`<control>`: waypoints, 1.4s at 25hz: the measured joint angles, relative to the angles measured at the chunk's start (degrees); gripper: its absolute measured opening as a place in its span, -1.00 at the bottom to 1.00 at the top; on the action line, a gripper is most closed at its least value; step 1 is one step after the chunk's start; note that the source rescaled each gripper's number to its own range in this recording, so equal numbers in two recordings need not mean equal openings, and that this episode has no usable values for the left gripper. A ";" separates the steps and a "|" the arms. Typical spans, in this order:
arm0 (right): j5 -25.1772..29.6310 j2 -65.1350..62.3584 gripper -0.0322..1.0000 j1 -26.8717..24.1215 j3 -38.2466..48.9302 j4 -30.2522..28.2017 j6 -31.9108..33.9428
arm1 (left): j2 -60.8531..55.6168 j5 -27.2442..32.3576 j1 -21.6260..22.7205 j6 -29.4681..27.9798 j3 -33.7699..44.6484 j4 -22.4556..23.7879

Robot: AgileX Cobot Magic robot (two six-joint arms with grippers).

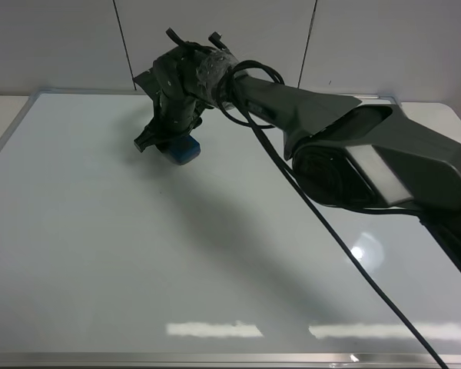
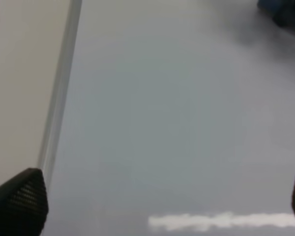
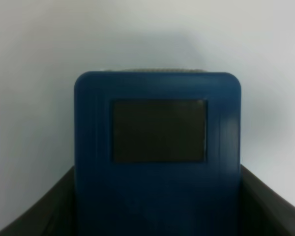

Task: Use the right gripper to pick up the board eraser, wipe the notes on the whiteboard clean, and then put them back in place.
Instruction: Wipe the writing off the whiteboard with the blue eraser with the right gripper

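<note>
R end effector (image 1: 171, 138) pinches board eraser (image 1: 186, 149), prob. touching whiteboard (image 1: 138, 254) beneath it; only wrist cam shows eraser's dark patch (image 3: 159, 130). L end effector (image 2: 160, 196) spread.

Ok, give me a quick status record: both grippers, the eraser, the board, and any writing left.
right gripper: shut on the board eraser, reached across to the far left part of the whiteboard
board eraser: blue, dark panel facing the wrist camera; contact with the board cannot be told
whiteboard: white, glossy
notes: no red strokes visible in any view
left gripper: open, empty, over the board near its frame
</note>
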 joint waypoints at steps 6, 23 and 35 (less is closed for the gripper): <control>-6.75 1.24 -0.93 -0.30 0.00 3.78 -2.25 | 0.00 0.00 0.00 0.00 0.00 0.00; -18.30 3.35 -0.93 -0.37 0.00 9.82 -10.41 | 0.00 0.00 0.00 0.00 0.00 -0.05; -20.60 3.58 -0.93 -3.93 0.05 -0.66 3.58 | 0.00 0.00 0.00 0.00 0.00 -0.05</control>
